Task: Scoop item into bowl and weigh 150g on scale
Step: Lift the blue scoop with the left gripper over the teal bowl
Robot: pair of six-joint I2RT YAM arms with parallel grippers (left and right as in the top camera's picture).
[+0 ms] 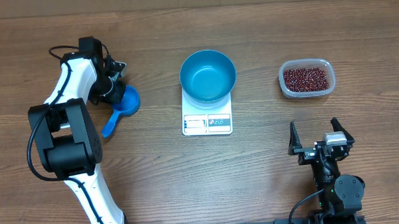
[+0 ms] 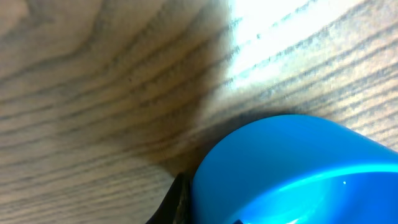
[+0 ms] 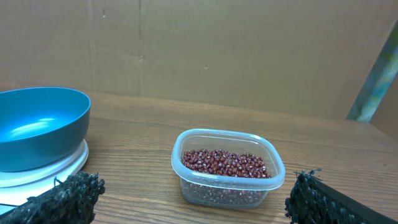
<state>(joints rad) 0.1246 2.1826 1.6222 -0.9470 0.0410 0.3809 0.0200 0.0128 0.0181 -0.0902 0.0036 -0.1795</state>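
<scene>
The blue bowl (image 1: 207, 74) stands on the white scale (image 1: 207, 123) at mid-table, with nothing showing inside it. Dark red-brown beans (image 1: 307, 79) fill a clear tub (image 1: 282, 72) at the right. A small blue scoop (image 1: 126, 102) lies at the left, and my left gripper (image 1: 117, 88) is shut on the rim of its cup. Up close, one dark finger (image 2: 177, 202) presses against the scoop's wall (image 2: 298, 162). My right gripper (image 1: 315, 129) stands open near the front edge, facing the tub (image 3: 227, 190), the beans (image 3: 224, 163) and the bowl (image 3: 37, 124).
The scoop's handle (image 1: 109, 126) points toward the table's front. Bare wood lies between the scale and the tub. A brown cardboard wall (image 3: 217, 50) closes off the far side of the table.
</scene>
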